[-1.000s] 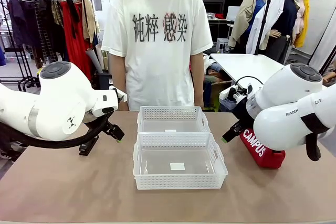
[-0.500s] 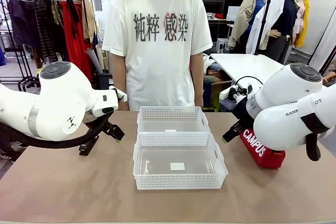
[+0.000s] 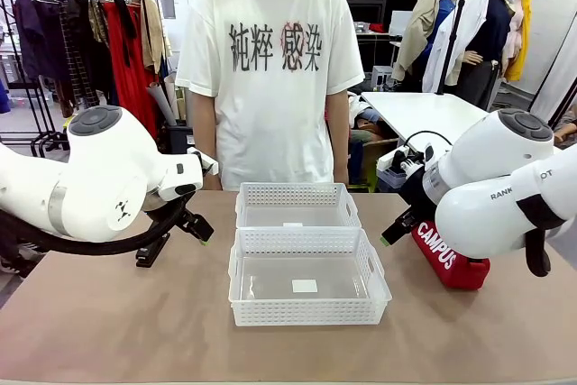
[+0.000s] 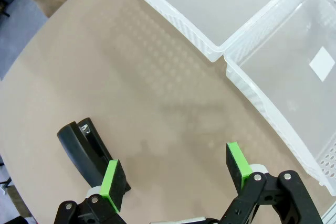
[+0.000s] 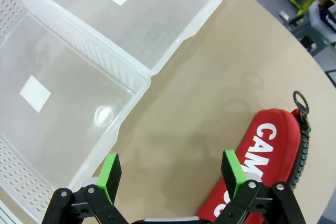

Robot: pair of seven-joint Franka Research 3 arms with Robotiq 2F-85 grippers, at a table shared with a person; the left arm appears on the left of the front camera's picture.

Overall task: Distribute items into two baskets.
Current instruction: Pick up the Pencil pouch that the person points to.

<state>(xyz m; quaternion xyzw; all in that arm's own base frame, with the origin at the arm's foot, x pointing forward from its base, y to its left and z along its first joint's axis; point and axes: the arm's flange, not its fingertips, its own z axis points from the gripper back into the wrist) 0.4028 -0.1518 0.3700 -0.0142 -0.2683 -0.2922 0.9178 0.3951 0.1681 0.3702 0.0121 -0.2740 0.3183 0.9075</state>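
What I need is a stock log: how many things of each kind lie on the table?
Translucent-white perforated plastic baskets: 2
Red soft zip pouch: 1
Black stapler: 1
Total: 4

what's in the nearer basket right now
Empty: the nearer basket holds only its white label; red pouch and black stapler sit on the table.

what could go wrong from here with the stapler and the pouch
1. The open left hand has the small black stapler off to one side, not between its fingers; closing now may just shove it.
2. The red soft CAMPUS zip pouch lies off-centre under the open right hand, so it may slip from a partial grip.
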